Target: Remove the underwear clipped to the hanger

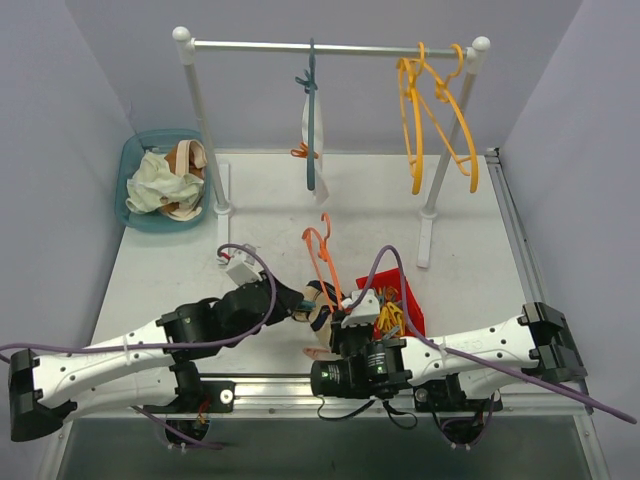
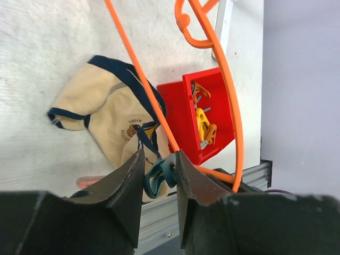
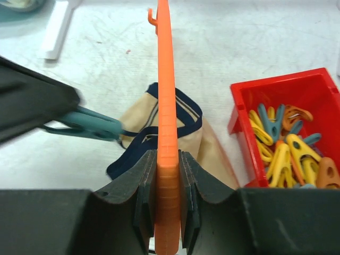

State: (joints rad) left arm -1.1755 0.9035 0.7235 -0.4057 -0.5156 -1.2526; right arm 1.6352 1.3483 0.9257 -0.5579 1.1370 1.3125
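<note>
The cream underwear with dark trim (image 2: 101, 111) lies on the table, a teal clip (image 2: 158, 178) held in the air clear of it. My left gripper (image 2: 159, 155) is shut on that clip. My right gripper (image 3: 168, 155) is shut on the bar of an orange hanger (image 3: 164, 64), which stands upright over the underwear (image 3: 141, 119). From above, both grippers meet near the table's front middle, left gripper (image 1: 300, 303), right gripper (image 1: 342, 315). A white underwear (image 1: 310, 125) hangs from a teal hanger (image 1: 312, 90) on the rail.
A red bin (image 3: 241, 114) of several clips stands just right of the hanger. A teal basket (image 1: 135, 160) holding pale green and peach cloths sits at the back left. The white rack (image 1: 205, 130) spans the back, with yellow-orange hangers (image 1: 440, 110) at its right end.
</note>
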